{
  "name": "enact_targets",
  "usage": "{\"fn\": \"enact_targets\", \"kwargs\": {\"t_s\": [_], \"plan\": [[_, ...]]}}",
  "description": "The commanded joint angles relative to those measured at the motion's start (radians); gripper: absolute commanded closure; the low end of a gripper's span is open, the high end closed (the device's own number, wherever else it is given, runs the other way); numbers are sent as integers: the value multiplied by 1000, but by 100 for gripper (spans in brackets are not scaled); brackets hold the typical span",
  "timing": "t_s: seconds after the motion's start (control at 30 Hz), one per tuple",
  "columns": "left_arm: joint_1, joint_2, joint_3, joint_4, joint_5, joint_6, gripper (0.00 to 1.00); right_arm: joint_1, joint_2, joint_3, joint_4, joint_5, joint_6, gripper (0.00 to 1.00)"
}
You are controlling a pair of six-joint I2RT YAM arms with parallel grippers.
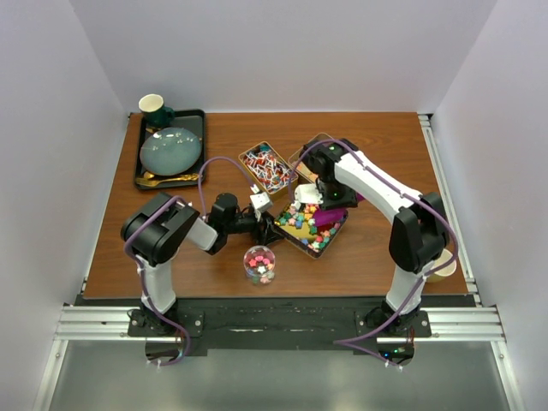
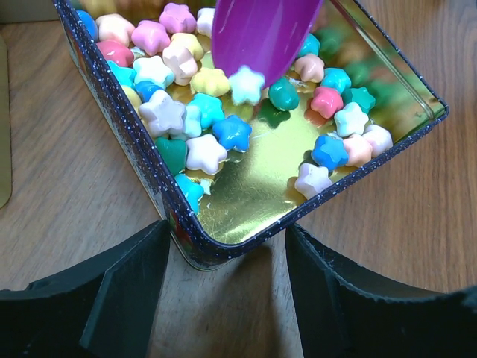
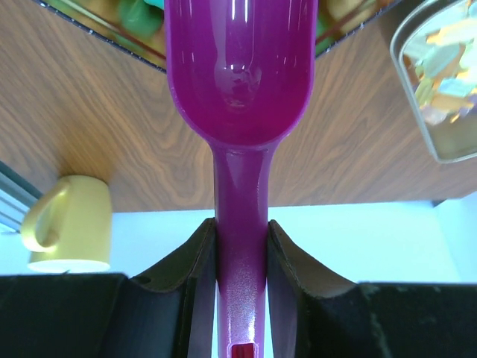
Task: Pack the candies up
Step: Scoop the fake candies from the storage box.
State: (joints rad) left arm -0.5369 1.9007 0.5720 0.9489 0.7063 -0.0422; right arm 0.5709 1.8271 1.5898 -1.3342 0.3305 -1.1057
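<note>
Pastel star-shaped candies (image 2: 186,119) lie in a dark speckled tin with a gold inside (image 2: 246,201), at the table's middle (image 1: 295,233). My left gripper (image 2: 226,231) has its fingers (image 2: 141,261) against both sides of the tin's near corner; it also shows in the top view (image 1: 267,227). My right gripper (image 3: 240,224) is shut on the handle of a purple scoop (image 3: 238,74), whose bowl is tipped into the tin (image 2: 261,33) with a white star (image 2: 246,83) at its lip. A clear jar (image 1: 259,264) holds several mixed candies.
A second tin of red-white-blue wrapped candies (image 1: 265,167) stands behind, a third tin (image 1: 306,152) partly under the right arm. A black tray (image 1: 195,120) with green bowl and cup is far left. A yellow mug (image 3: 67,224) sits at the near right edge.
</note>
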Motion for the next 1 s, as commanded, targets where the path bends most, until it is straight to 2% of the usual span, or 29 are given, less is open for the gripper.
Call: {"fn": "enact_targets", "kwargs": {"t_s": [0.0, 0.2, 0.57, 0.8, 0.97], "plan": [[-5, 46, -8, 11, -4, 1, 33, 1, 67, 81, -89, 7, -85, 100], [-5, 47, -9, 19, 4, -7, 34, 6, 129, 137, -68, -7, -78, 100], [-3, 90, -21, 120, 9, -57, 35, 85, 147, 87, 9, -11, -146, 100], [-3, 121, -12, 157, 19, -107, 38, 141, 196, 102, 39, -51, -74, 100], [-3, 127, -6, 146, 21, -117, 39, 150, 204, 81, 96, -157, 12, 100]]}}
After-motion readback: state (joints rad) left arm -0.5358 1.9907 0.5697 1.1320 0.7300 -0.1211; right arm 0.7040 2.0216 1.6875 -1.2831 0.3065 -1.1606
